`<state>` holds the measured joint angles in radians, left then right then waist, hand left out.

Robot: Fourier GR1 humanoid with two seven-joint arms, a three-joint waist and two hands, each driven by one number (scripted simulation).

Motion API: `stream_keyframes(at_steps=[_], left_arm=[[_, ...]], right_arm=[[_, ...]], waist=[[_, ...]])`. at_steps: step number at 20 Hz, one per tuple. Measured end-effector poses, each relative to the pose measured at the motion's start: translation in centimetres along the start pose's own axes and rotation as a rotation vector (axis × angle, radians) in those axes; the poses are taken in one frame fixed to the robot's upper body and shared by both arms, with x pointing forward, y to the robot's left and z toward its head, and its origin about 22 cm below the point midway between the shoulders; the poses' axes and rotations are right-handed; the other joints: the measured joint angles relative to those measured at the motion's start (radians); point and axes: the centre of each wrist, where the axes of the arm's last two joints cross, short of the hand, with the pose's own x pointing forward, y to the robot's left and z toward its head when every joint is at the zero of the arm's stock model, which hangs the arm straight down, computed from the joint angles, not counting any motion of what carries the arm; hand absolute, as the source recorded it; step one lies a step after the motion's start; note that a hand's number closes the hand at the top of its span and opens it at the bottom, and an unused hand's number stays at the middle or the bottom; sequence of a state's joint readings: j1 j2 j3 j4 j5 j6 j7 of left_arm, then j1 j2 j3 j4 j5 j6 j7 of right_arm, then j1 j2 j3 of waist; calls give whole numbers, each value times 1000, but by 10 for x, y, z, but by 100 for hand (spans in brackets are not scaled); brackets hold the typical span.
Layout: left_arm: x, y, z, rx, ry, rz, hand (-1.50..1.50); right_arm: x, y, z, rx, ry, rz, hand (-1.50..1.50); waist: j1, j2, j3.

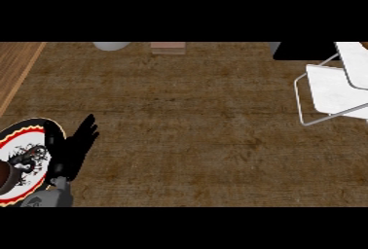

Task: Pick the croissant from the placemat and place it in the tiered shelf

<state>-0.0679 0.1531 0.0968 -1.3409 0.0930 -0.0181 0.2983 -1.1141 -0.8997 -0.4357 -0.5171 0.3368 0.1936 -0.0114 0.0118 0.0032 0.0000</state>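
Head view: open left hand (pixel 72 148) overlaps placemat (pixel 22 137), tiered shelf (pixel 334 90) well apart.

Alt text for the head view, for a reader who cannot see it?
The robot's left hand, open with fingers up, shows at lower left over the right rim of a round patterned placemat, where a brown croissant lies cut off by the left edge. A white tiered shelf stands at the far right of the brown counter; the right hand is not in view.

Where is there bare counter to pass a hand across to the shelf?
The wide middle of the counter, between the placemat by the left hand and the tiered shelf, is bare. Small items crowd only the far edge.
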Motion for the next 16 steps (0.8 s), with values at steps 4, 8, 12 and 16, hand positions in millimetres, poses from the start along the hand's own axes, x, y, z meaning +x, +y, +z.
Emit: stream_keyframes(at_steps=[4, 8, 12, 16], left_arm=[[-2, -2, -3, 3, 0, 0, 0], [-5, -1, -1, -7, -10, 1, 0], [-3, 3, 2, -10, -3, -5, 0], [-3, -2, 0, -11, -1, -5, 0]], right_arm=[[3, -15, 0, -29, 14, -152, -150], [8, -35, 2, -120, 36, -262, -150], [4, -63, 11, -250, 65, -272, -150], [-8, -99, 26, -382, 112, -292, -150]], waist=[[-2, -1, 1], [5, 1, 1], [6, 2, 1], [7, 5, 2]])
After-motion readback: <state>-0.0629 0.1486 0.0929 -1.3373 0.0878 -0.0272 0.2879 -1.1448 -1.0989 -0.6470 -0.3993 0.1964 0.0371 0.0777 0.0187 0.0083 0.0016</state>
